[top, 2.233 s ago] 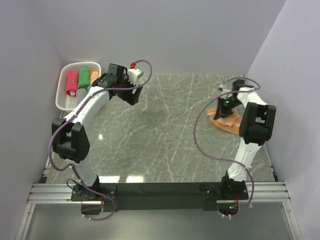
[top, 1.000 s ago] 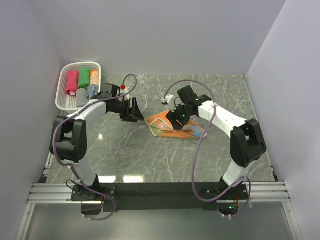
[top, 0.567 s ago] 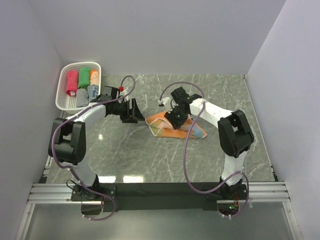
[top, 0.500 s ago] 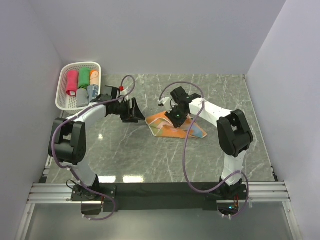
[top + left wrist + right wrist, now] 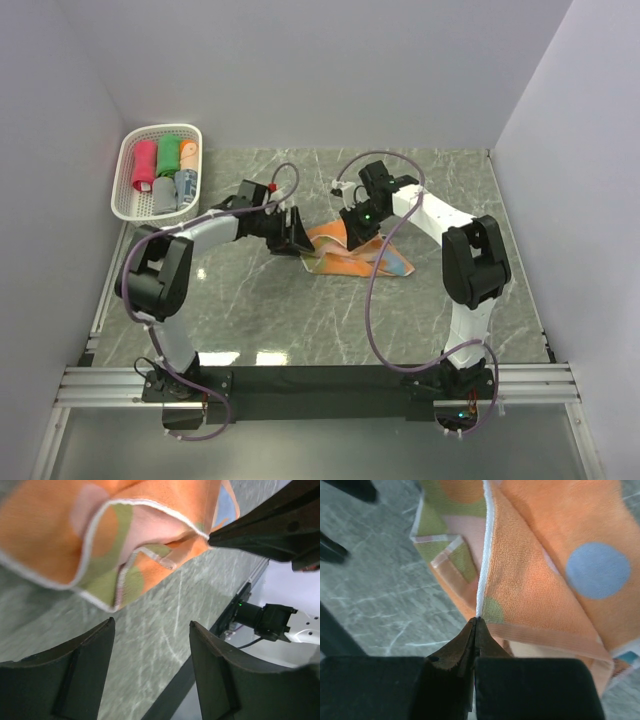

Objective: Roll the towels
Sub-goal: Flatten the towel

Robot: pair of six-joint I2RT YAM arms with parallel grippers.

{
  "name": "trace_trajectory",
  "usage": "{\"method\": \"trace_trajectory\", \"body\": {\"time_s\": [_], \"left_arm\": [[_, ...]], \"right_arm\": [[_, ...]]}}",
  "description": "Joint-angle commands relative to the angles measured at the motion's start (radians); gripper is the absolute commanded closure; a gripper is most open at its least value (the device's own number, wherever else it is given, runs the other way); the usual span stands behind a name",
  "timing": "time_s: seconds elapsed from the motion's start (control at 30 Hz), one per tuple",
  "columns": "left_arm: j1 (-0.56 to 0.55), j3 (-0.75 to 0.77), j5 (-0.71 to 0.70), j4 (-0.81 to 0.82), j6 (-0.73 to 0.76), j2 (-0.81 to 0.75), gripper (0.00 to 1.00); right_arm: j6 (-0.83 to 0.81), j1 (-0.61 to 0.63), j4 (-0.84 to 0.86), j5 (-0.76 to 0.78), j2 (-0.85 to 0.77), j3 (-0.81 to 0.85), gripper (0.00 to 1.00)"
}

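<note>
**Desk:** What does the top view give you?

**Operator:** I see the orange towel point(image 5: 352, 258) lying crumpled a little right of the frame's centre, on the grey marbled table point(image 5: 300, 320). My left gripper point(image 5: 296, 232) sits at the towel's left end. My right gripper point(image 5: 353, 230) is down on its upper edge. In the upper left, the white basket point(image 5: 122, 170) holds the rolled towels point(image 5: 168, 156), in pink-red, green, orange and grey-blue.

**Desk:** And the left wrist view?

**Operator:** My two fingers point(image 5: 85, 675) fill the bottom of the frame, spread well apart. Only bare table shows between them, so that hand is wide open and has hold of nothing. The towel lies across the upper left, just beyond the fingertips. It shows a loose fold with a white hem and green and pale pink patches. The other arm's dark finger comes in from the upper right, its tip touching the towel's right edge.

**Desk:** Right wrist?

**Operator:** I see the jaws pressed flat together at bottom centre, with no gap between them. Their tips meet on the white hem that runs down the middle of the frame, so I read that hand as pinched on the cloth's edge. The towel fills the top and right of the frame, with a light-blue dot at the right. Grey table shows at the left.
</note>
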Motion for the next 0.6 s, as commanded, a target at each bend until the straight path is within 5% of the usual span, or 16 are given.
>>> {"method": "trace_trajectory", "body": {"time_s": [0.0, 0.57], "left_arm": [[-0.047, 0.044, 0.014, 0.095, -0.084, 0.035, 0.33], [-0.102, 0.166, -0.009, 0.132, -0.214, 0.213, 0.47]], "right_arm": [[0.055, -0.004, -0.004, -0.082, -0.032, -0.020, 1.00], [0.104, -0.031, 0.033, -0.101, -0.040, -0.041, 1.00]]}}
